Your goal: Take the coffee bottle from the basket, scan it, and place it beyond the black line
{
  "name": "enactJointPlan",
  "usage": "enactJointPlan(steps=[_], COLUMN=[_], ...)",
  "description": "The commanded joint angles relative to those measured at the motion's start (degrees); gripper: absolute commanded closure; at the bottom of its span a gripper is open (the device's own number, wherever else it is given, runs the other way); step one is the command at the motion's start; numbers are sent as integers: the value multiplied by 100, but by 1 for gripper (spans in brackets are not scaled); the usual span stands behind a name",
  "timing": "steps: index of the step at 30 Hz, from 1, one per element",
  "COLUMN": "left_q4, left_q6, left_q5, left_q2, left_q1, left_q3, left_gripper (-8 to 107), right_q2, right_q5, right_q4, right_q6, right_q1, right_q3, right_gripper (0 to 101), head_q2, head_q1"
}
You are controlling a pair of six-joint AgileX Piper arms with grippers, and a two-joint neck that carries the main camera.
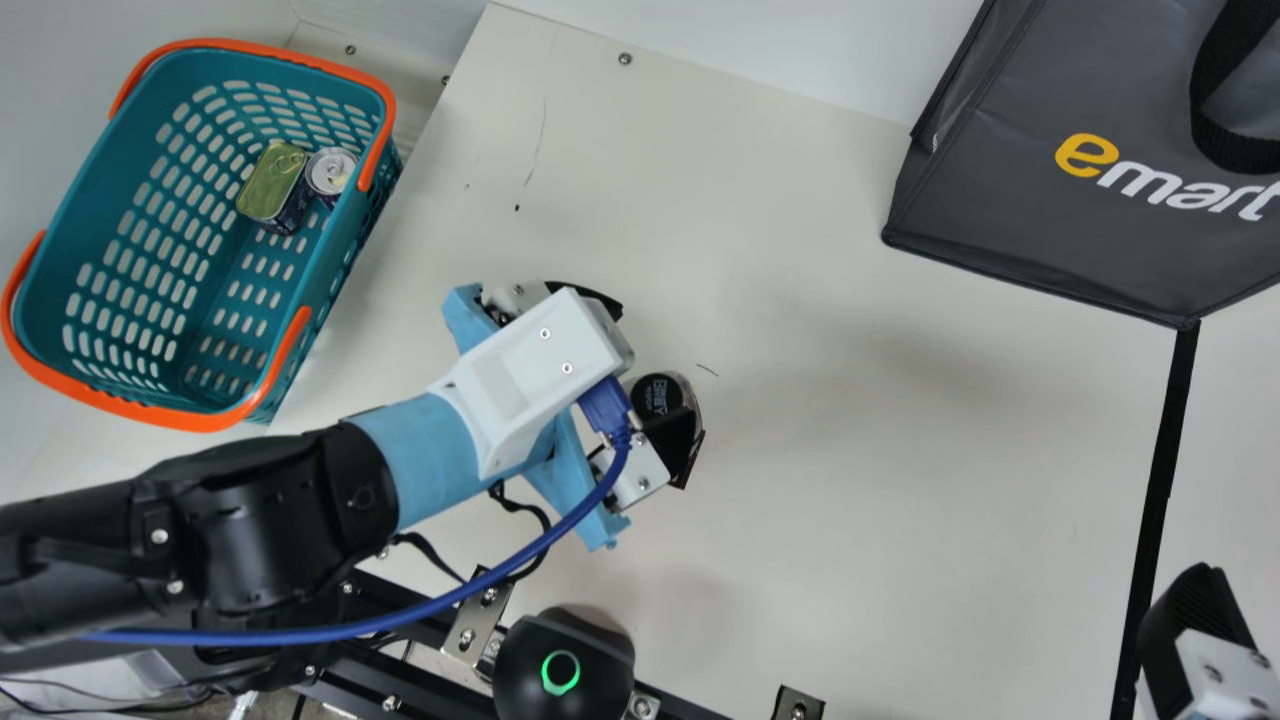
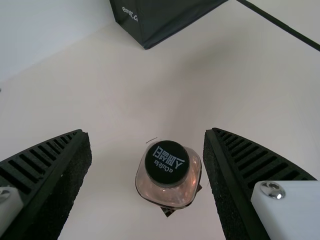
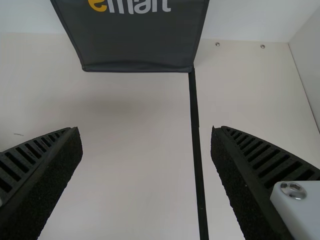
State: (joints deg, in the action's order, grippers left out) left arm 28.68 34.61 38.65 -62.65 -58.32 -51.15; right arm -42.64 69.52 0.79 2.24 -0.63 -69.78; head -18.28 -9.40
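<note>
Coffee bottle [image 2: 167, 192]: upright on the bench [image 1: 850, 500], out of the basket [image 1: 200, 422] and short of the black line [image 1: 1160, 470]. Left tool [image 2: 147, 134]: wide open, nothing gripped; bottle lies between the two fingers in its wrist view, off-centre, close to one. Contact with that finger: none. Right tool [image 3: 146, 131]: wide open, empty, over the bench by the black line.

Step in hand, as judged: taking the bottle mid-bench; whether the scan is done cannot be told. The dark dome [image 1: 565, 665] with the green ring is probably the scanner.

To grip: centre the tool first so both pads meet the body together; closing off-centre would likely shove or tip the bottle. Take it below the cap [image 2: 167, 162], squeeze lightly, lift straight up. If unscanned, present the label side slowly to the scanner.

The right tool would then suit the carry over the line; bring it in only once the left has room.
</note>
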Motion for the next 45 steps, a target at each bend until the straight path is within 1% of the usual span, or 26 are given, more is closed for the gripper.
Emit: enactJointPlan(steps=[1,7,13,27,34,45], left_q4=[163,445,575,374,301,390], left_q6=[331,808,1108,1173,1264,1571], left_q5=[51,149,155,-142,-237,-338], left_q2=[-12,-24,-23,-32,-113,-280], left_q1=[-112,-368,-491,-204,-206,-376], left_q3=[7,92,234,618,620,631], left_gripper=[9,9,9,9,9,9], right_q2=[0,0,0,0,0,0], right_q5=[0,0,0,1,1,1], right_q4=[0,0,0,0,0,0], right_q6=[0,0,0,0,0,0], right_q1=[0,0,0,0,0,0], right_q3=[0,0,0,0,0,0], right_gripper=[10,10,10,10,10,10], head_q2=[-14,-14,-14,-14,-14,-14], head_q1=[148,148,148,148,148,148])
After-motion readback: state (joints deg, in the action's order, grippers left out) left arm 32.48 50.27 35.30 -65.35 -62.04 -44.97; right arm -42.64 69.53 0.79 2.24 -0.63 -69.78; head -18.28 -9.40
